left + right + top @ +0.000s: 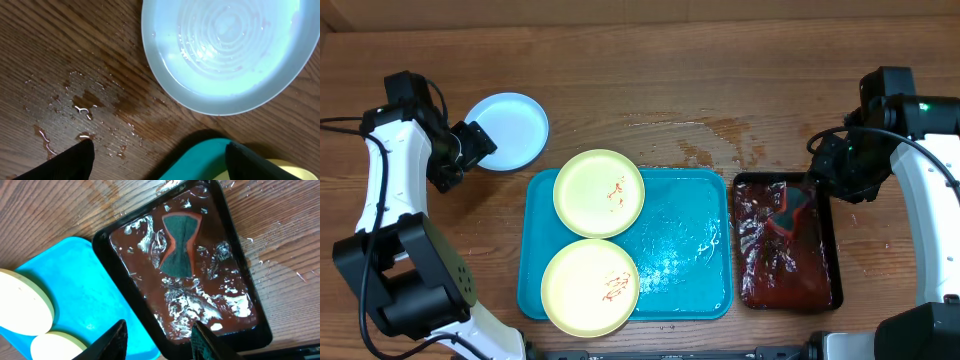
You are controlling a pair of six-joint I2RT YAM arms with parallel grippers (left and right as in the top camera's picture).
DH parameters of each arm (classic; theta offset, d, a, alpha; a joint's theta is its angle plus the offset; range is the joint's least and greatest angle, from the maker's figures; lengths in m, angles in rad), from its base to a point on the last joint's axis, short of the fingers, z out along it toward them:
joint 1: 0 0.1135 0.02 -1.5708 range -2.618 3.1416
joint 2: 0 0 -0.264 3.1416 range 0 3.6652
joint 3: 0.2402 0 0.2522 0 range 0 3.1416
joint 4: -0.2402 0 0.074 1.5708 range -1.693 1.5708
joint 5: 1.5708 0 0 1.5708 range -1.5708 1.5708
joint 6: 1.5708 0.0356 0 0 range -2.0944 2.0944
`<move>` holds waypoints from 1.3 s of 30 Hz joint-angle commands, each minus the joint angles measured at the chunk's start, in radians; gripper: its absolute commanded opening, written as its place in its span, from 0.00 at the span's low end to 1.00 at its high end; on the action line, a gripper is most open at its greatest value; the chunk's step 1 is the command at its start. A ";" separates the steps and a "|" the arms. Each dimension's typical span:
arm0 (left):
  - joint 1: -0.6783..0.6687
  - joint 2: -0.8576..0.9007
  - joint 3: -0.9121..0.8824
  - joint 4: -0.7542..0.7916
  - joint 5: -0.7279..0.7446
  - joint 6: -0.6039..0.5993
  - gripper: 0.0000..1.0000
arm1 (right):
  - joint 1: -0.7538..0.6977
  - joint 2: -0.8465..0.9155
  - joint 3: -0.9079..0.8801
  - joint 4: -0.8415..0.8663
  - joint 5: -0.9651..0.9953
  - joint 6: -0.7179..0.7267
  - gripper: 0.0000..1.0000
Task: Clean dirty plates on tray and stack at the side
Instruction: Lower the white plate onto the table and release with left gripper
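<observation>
The mint-blue plate (512, 128) lies on the bare table left of the turquoise tray (680, 245); it looks wet and clean in the left wrist view (225, 50). Two pale yellow-green plates with reddish smears sit on the tray, one at the back left (598, 192) and one at the front left (590, 286). My left gripper (470, 145) is open and empty (160, 146), just beside the mint-blue plate and not touching it. My right gripper (820, 165) is open and empty (160, 325), above the dark red-brown tray (150, 320).
The dark red-brown tray (785, 250) right of the turquoise tray holds reddish water and a dark sponge with an orange edge (179, 242). Water drops lie on the wood behind both trays (720, 135) and near the mint-blue plate (82, 107). The turquoise tray's right half is wet.
</observation>
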 commanded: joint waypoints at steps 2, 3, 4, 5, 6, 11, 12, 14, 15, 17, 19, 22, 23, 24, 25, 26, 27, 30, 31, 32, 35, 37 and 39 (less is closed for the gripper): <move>0.000 0.059 0.005 0.020 -0.006 -0.018 0.87 | 0.002 -0.008 0.001 0.001 0.010 -0.006 0.46; 0.001 0.069 0.005 0.023 -0.005 -0.018 0.87 | 0.002 -0.008 0.001 0.001 0.014 -0.006 0.47; 0.001 0.076 0.005 0.025 -0.004 -0.017 0.87 | 0.002 -0.008 0.000 0.001 0.023 -0.006 0.47; 0.001 0.087 0.005 0.027 0.003 -0.015 0.87 | 0.002 -0.008 0.000 0.000 0.036 -0.006 0.47; 0.000 0.100 0.005 0.029 0.014 -0.013 0.87 | 0.002 -0.008 -0.004 0.002 0.051 0.001 0.48; 0.000 0.135 0.005 0.051 0.021 -0.013 0.89 | 0.002 -0.008 -0.058 0.023 0.051 0.000 0.49; 0.000 0.141 0.005 0.058 0.021 -0.014 0.90 | 0.002 -0.008 -0.075 0.029 0.051 0.000 0.49; 0.000 0.151 0.005 0.077 0.021 -0.014 0.92 | 0.002 -0.008 -0.107 0.044 0.051 0.000 0.50; 0.000 0.156 0.005 0.089 0.021 -0.019 0.92 | 0.002 -0.008 -0.124 0.051 0.048 0.000 0.50; 0.002 0.164 0.005 0.117 0.021 -0.031 0.92 | 0.002 -0.008 -0.148 0.058 0.039 -0.004 0.49; 0.002 0.172 0.005 0.147 0.022 -0.046 0.86 | 0.002 -0.008 -0.170 0.060 0.034 -0.004 0.49; 0.001 0.185 0.005 0.183 0.027 -0.067 0.63 | 0.002 -0.008 -0.196 0.061 0.032 -0.008 0.48; -0.001 0.192 0.005 0.195 0.039 -0.067 0.62 | 0.002 -0.008 -0.201 0.061 0.032 -0.008 0.47; -0.001 0.201 0.005 0.204 0.048 -0.068 0.62 | 0.002 -0.008 -0.208 0.060 0.032 -0.008 0.46; -0.001 0.209 0.005 0.207 0.053 -0.075 0.66 | 0.002 -0.008 -0.209 0.057 0.032 -0.010 0.46; -0.001 0.220 0.005 0.207 0.052 -0.085 0.73 | 0.002 -0.008 -0.209 0.056 0.029 -0.018 0.45; -0.001 0.229 0.005 0.206 0.057 -0.090 0.78 | 0.002 -0.008 -0.209 0.056 0.021 -0.027 0.45; -0.001 0.258 0.005 0.207 0.066 -0.089 0.83 | 0.002 -0.008 -0.209 0.053 0.021 -0.027 0.45; -0.001 0.270 0.005 0.209 0.064 -0.089 0.83 | 0.002 -0.008 -0.209 0.053 0.021 -0.027 0.45; 0.000 0.275 0.005 0.209 0.065 -0.089 0.78 | 0.002 -0.008 -0.209 0.053 0.021 -0.028 0.45; 0.000 0.299 0.005 0.213 0.063 -0.089 0.25 | 0.002 -0.008 -0.209 0.053 0.021 -0.030 0.45; 0.000 0.311 0.005 0.209 0.058 -0.090 0.04 | 0.002 -0.008 -0.209 0.051 0.021 -0.030 0.44; 0.001 0.312 0.005 0.197 0.030 -0.089 0.04 | 0.002 -0.008 -0.209 0.051 0.021 -0.030 0.44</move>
